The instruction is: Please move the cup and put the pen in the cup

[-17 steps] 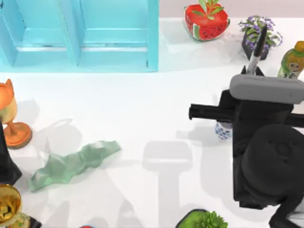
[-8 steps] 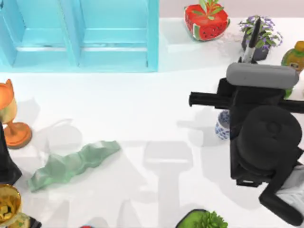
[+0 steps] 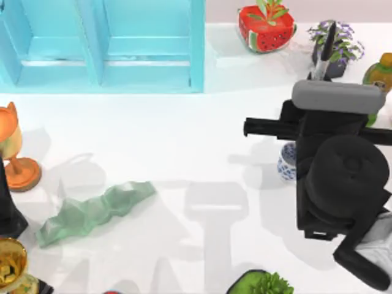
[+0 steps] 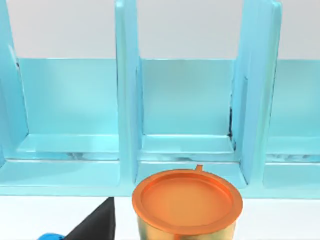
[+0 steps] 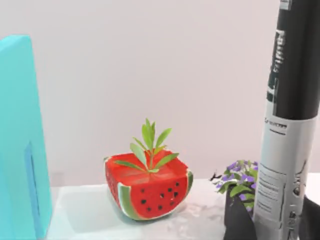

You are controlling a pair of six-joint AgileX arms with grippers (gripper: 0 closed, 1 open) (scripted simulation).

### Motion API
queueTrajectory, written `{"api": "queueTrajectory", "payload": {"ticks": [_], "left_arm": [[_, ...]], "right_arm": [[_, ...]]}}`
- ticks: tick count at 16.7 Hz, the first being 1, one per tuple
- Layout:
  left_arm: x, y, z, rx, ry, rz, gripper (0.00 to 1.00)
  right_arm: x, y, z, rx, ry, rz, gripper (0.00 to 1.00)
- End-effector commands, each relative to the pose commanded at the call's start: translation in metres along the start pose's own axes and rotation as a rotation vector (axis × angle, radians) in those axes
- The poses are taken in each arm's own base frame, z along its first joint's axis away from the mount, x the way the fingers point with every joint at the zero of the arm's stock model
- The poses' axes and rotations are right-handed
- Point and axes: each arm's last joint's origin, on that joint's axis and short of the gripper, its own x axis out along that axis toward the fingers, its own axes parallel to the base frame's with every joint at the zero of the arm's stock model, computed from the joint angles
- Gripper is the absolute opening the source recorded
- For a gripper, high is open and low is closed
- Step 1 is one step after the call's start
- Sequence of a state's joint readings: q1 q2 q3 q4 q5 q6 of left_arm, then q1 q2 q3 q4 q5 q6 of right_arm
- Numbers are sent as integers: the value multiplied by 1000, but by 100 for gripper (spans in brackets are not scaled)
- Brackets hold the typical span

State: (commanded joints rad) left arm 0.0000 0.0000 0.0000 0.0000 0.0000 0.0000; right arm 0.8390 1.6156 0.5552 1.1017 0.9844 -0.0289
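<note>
The cup [image 3: 286, 162], small and white with a blue floral pattern, stands upright at the counter's right side, partly hidden under the right arm. The pen [image 5: 292, 120], black with a white label band, stands upright above it.

we're seeing: table [image 3: 184, 122] smooth glossy white | shelf [image 3: 104, 43] glossy turquoise, painted look | pen [image 5: 292, 100] smooth black plastic, matte paper-ish label | orange goblet [image 4: 187, 200] shiny | green cloth [image 3: 92, 211] crumpled, soft-looking
</note>
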Motion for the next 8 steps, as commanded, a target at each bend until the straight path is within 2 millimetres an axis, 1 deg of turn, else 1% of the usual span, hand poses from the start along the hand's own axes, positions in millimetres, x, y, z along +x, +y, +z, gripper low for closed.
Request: {"api": "queueTrajectory", "payload": {"ticks": [8], "left_arm": [[0,0,0,0,0,0,100]], "right_arm": [[0,0,0,0,0,0,90]]}}
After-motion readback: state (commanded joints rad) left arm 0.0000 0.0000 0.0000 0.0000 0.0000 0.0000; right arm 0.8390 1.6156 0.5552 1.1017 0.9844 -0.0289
